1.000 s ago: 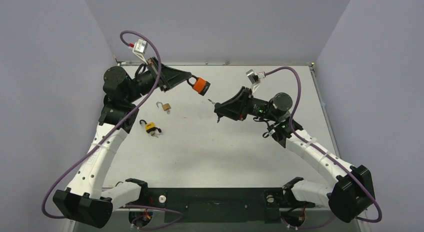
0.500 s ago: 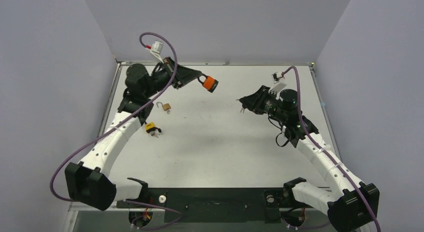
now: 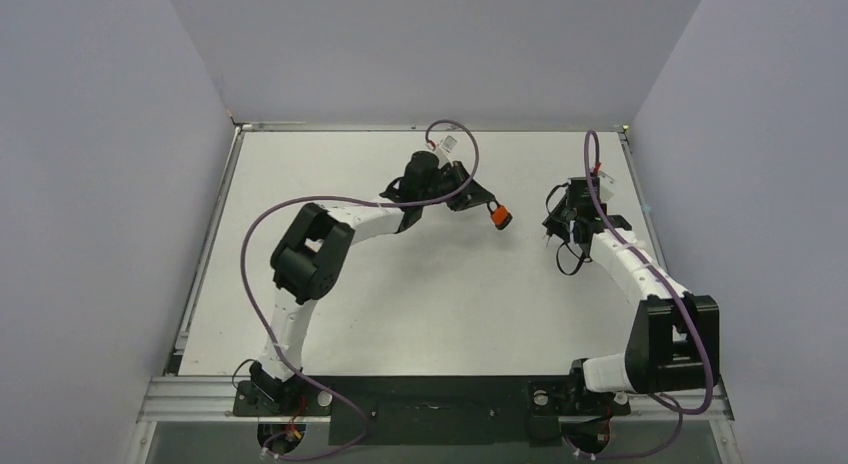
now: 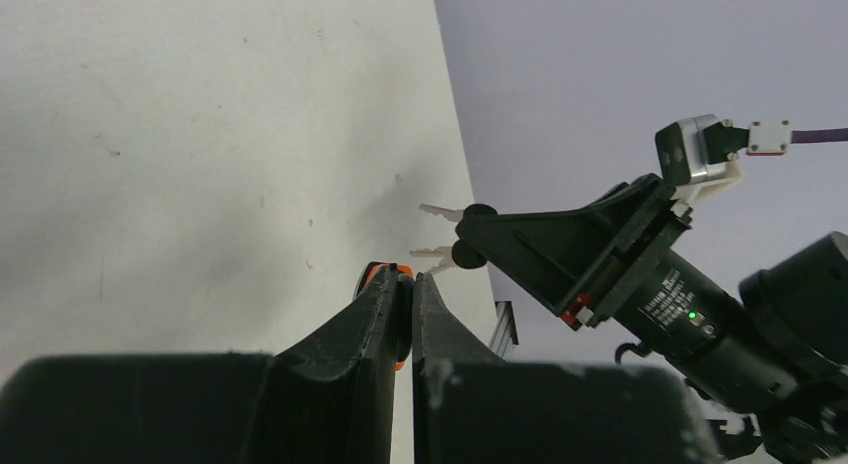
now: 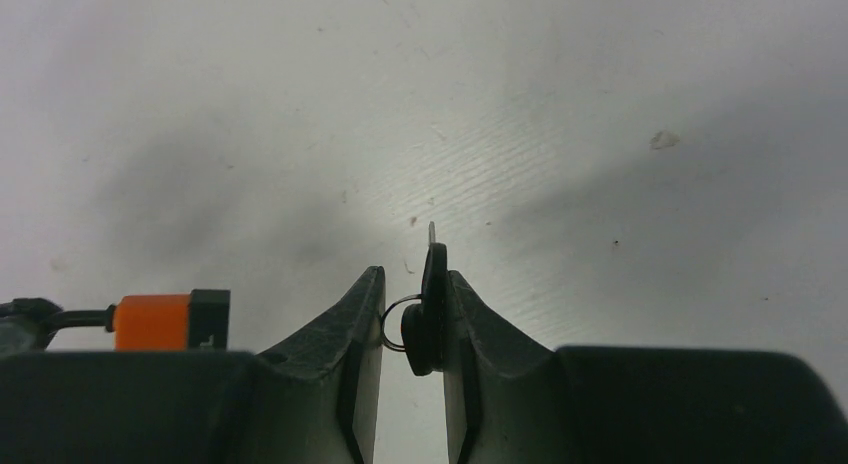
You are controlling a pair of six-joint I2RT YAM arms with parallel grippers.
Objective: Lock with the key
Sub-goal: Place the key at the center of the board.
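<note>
Here, one orange padlock hangs over the table's far middle, pinched by the left gripper, facing the right gripper, which clamps a black-headed key, with three blades showing.

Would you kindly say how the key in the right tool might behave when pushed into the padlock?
The key looks thin and stiff, so it probably won't bend. Pinched only by its black head in the right tool, it may pivot or slip.
</note>
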